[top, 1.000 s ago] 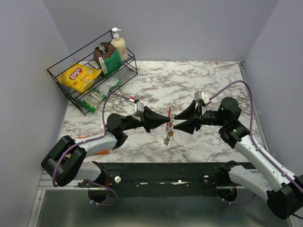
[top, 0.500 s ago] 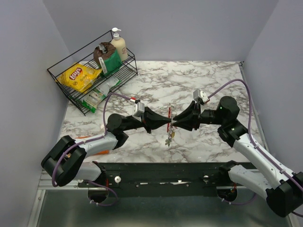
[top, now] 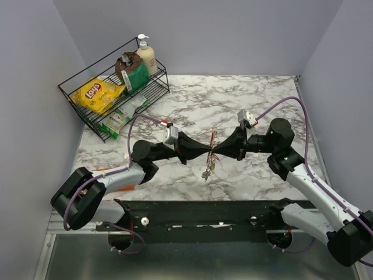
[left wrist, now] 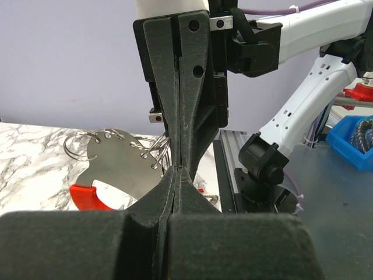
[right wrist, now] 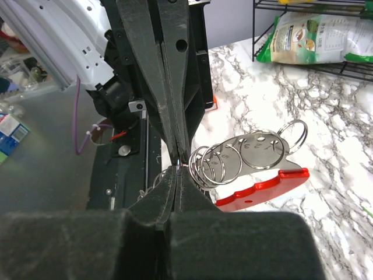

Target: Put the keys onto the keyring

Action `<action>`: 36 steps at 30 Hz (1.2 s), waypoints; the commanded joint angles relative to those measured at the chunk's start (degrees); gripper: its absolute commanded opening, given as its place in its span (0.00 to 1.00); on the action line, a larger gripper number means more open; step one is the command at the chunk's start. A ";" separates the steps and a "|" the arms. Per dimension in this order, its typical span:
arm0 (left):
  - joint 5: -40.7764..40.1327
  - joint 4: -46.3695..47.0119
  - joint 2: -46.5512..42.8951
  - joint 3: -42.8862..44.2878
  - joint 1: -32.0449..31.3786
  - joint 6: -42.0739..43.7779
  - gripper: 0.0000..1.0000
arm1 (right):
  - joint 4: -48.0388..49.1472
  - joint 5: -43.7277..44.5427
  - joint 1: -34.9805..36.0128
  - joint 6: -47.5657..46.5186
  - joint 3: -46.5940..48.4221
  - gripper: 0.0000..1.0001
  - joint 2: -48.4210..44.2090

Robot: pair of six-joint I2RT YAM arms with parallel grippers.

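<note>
From above, the left gripper and the right gripper are meeting tip to tip in the air over the table. The keyring is hanging between them. A small bunch of keys is dangling just under it, so I am judging that at least some keys are already on. Whether all of them are on, I cannot tell. Both arms are stretching low and almost level toward each other.

In the left wrist view, the left fingers are pressing fully together. The keyring is sitting just beside their tips, on the left, with its red curve at the bottom. The right gripper is standing opposite, also pressed together.

In the right wrist view, the right fingers are closing on a thin wire ring of the keyring, which is spreading out to the right. What is left seems to be to finish threading and then let go.
</note>
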 commanded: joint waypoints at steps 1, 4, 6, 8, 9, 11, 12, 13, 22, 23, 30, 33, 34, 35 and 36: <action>1.01 22.38 -0.49 1.68 -0.45 0.00 0.00 | 0.91 -1.80 0.17 -0.25 0.22 0.01 0.04; 1.36 22.38 -0.40 1.86 -0.45 -0.18 0.00 | 0.03 -1.71 0.09 -0.69 0.66 0.01 -0.40; 1.89 22.29 -0.49 2.03 -0.36 -0.79 0.00 | -1.02 -1.79 0.17 -0.95 1.36 0.01 -0.41; 2.85 22.20 -0.49 2.38 -0.27 -2.45 0.16 | -2.42 -1.79 0.17 -1.39 2.41 0.01 -0.32; 3.64 22.20 -0.40 2.65 -0.19 -3.25 0.34 | -3.74 -1.97 0.17 -1.83 2.86 0.01 -0.32; 6.27 19.14 -0.84 4.66 0.17 -4.92 0.45 | -5.67 -1.88 0.17 -2.62 3.65 0.01 -0.32; 8.29 16.60 -1.71 5.54 0.25 -5.10 0.53 | -7.25 -1.97 0.17 -3.23 4.35 0.01 -0.23; 8.74 9.36 -2.42 7.29 0.17 -4.23 0.57 | -8.57 -1.97 0.17 -4.02 4.79 0.01 -0.14; -1.61 -68.64 -11.92 28.61 0.17 25.71 0.99 | -23.69 0.40 0.17 -10.80 9.79 0.01 0.12; -1.89 -74.25 -11.31 31.36 0.17 26.79 0.99 | -24.40 -0.12 0.17 -10.97 10.24 0.01 1.17; -6.54 -111.98 -2.35 52.03 -0.01 35.67 0.99 | -30.64 -2.85 0.17 -13.35 13.67 0.01 5.31; -7.25 -120.78 0.03 55.99 -0.10 38.22 0.97 | -31.08 -3.03 0.17 -13.44 14.02 0.01 5.84; -7.25 -124.54 0.91 57.56 -0.01 38.93 0.95 | -31.26 -3.03 0.09 -13.35 14.11 0.01 6.01; -7.16 -126.32 1.70 58.28 -0.10 39.28 0.92 | -31.43 -2.76 0.26 -13.35 14.11 0.01 6.27; -6.03 -127.99 3.62 58.89 -0.01 39.81 0.85 | -31.61 -2.76 0.17 -13.35 14.28 0.01 6.36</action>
